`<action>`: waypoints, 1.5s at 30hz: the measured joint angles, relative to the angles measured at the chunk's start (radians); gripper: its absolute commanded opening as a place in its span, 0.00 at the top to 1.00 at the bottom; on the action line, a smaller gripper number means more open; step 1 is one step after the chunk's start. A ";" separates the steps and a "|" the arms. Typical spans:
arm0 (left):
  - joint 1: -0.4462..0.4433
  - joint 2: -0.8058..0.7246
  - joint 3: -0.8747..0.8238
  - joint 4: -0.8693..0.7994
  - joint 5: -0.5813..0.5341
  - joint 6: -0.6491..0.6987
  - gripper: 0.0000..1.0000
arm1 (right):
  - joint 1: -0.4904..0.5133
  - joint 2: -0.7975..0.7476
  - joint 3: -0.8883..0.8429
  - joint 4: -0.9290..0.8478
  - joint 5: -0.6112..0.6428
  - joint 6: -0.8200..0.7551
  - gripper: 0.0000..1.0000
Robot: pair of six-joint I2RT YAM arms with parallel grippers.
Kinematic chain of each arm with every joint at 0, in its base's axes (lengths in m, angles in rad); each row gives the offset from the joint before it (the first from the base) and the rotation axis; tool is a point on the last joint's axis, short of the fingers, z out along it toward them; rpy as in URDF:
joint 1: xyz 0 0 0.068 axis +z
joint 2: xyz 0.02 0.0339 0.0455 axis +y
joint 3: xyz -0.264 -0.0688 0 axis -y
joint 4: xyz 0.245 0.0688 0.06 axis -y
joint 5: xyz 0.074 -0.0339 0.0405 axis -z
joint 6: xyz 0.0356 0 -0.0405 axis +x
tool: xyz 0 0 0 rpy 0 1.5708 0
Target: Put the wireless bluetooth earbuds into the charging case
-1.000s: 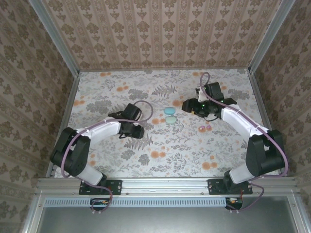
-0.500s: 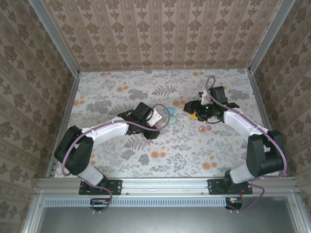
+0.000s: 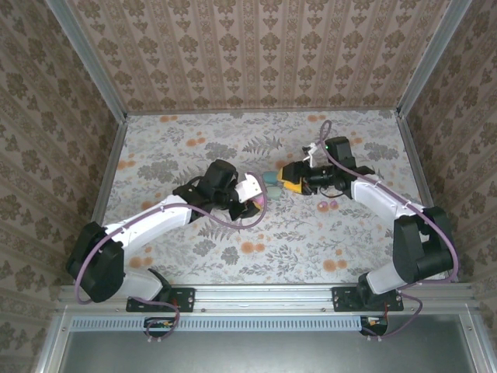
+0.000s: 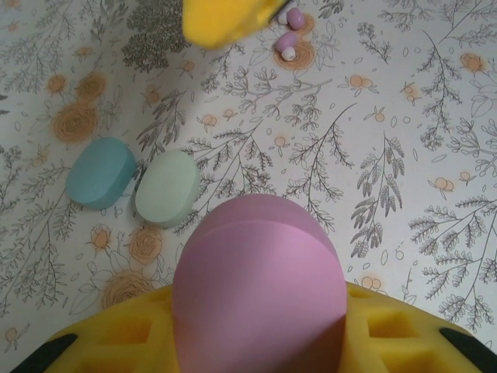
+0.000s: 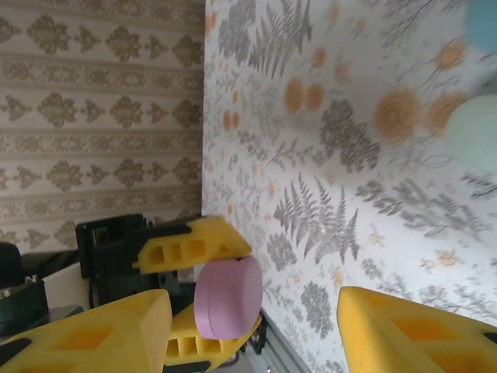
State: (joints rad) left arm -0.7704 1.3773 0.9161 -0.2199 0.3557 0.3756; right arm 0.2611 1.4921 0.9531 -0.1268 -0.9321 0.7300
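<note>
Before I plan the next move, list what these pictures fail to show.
- pink case: in the left wrist view its lower part is cut off by the bottom edge and covered by the left gripper.
- earbuds: in the left wrist view they are tiny and near the top edge. In the top external view they are too small to tell how they lie.
- green case and blue case: in the right wrist view both are blurred and cut off by the right edge.

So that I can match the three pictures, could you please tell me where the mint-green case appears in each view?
Top external: mint-green case near the table's middle.
Left wrist: left of centre, above the pink case.
Right wrist: at the right edge, blurred.
Shared landmark: the blue case beside it.
</note>
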 measured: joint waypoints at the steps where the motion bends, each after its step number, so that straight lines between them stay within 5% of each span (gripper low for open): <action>1: 0.000 0.000 0.001 0.005 0.001 0.000 0.71 | 0.014 0.003 0.007 -0.005 -0.004 0.000 0.39; 21: 0.000 0.000 0.007 0.040 0.010 -0.008 0.71 | 0.157 0.093 0.127 -0.149 -0.056 -0.100 0.43; 32: 0.000 -0.001 0.007 0.042 0.010 -0.008 0.70 | 0.166 0.125 0.141 -0.189 -0.053 -0.134 0.63; 45: 0.000 -0.012 0.007 0.041 0.008 -0.007 0.71 | 0.167 0.127 0.172 -0.200 -0.014 -0.135 0.60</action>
State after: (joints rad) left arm -0.7700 1.3655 0.9234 -0.1787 0.3634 0.3683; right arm 0.4282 1.6188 1.1255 -0.3271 -0.9463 0.5953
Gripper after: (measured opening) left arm 0.386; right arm 0.416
